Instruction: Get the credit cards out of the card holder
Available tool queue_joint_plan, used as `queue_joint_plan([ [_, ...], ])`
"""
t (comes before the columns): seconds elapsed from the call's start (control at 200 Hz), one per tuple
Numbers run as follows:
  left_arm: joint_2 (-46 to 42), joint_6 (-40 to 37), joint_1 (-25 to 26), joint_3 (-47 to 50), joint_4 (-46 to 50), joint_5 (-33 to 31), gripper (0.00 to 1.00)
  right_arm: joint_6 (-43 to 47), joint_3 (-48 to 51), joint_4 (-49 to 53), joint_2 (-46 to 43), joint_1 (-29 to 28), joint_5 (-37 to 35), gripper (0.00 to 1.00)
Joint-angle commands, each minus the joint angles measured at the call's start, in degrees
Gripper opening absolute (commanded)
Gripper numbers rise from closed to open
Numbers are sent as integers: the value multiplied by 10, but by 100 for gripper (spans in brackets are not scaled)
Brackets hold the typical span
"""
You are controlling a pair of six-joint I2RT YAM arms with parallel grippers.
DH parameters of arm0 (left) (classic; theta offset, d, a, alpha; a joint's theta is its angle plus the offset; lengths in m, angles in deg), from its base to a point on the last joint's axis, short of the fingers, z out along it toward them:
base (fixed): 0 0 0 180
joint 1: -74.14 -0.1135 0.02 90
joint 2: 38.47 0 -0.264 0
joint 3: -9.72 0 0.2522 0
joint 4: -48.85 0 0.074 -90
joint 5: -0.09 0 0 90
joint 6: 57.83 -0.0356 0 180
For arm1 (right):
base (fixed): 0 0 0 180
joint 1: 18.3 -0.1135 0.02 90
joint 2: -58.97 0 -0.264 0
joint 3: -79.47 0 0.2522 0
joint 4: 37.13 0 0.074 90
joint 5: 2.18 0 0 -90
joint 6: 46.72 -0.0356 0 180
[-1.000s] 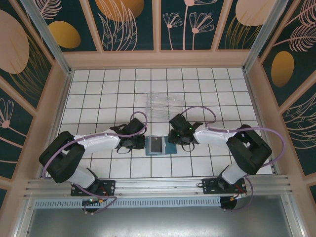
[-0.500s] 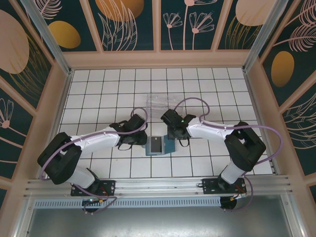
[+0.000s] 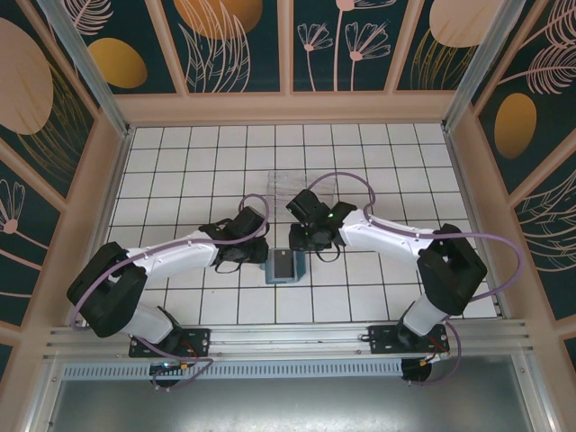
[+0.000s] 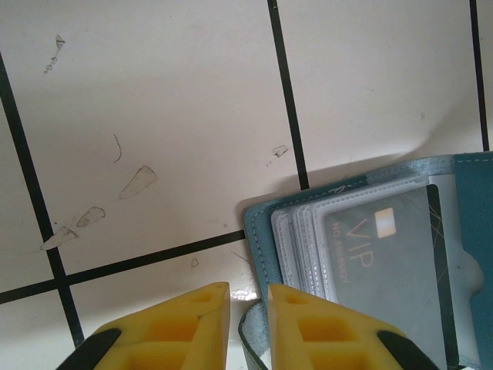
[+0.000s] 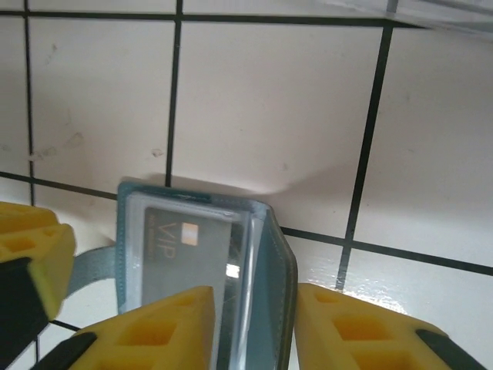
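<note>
Two robot arms reach in from the near edge of a white tiled surface (image 3: 180, 180), the left arm (image 3: 171, 256) and the right arm (image 3: 396, 238), and we see them meet near the middle.

Between them lies the card holder (image 3: 283, 267), a teal folder lying open on the tiles, just ahead of the arm bases.

The left tool (image 3: 256, 258) sits at the holder's left edge. From the left wrist, we see the tool (image 4: 248, 297) with its yellow fingers (image 4: 204, 324) nearly together, above a teal strip at the corner of the holder (image 4: 308, 247).

A dark credit card (image 4: 385, 262) marked VIP sits inside a clear pocket of the holder.

The right tool (image 3: 301, 245) hangs over the holder's far right part. From the right wrist, we see this tool (image 5: 256, 297) with its fingers (image 5: 347, 331) partly apart, one on either side of the raised teal cover of the holder (image 5: 266, 254). We cannot tell whether they press on it. The credit card (image 5: 185, 254) lies pocketed just left of that cover.

Farther back, apart from the holder, rests a clear plastic tray (image 3: 301, 187).
</note>
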Motion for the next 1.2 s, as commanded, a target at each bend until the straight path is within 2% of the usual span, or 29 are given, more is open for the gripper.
queue_joint_plan([
  [0.0,4,-10,-2,-16,15,-3,20,12,-54,58,-16,-2,-43,37],
  [0.065,8,-11,-1,-17,14,-2,18,17,-75,89,-14,-1,-78,38],
  [0.12,10,-11,-1,-17,11,-1,18,26,-82,87,-17,-1,-66,37],
  [0.175,14,-12,-1,-18,11,2,18,28,-76,57,-25,-1,-18,36],
  [0.28,21,-13,-1,-18,11,4,17,1,-25,-43,-35,10,131,31],
  [0.355,21,-14,-1,-20,17,-3,17,-20,7,-76,-27,14,174,27],
  [0.59,-9,-13,-1,-58,50,-18,19,-29,96,-91,-9,45,185,17],
  [0.731,-21,7,0,-100,56,16,25,-33,153,-136,-3,67,197,15],
  [0.941,47,63,46,-161,57,55,28,-40,191,-180,23,77,212,14],
  [1.091,85,117,58,-137,17,64,25,-38,202,-183,23,85,206,13],
  [1.191,88,134,58,-116,-5,49,29,-38,212,-185,18,91,203,13],
])
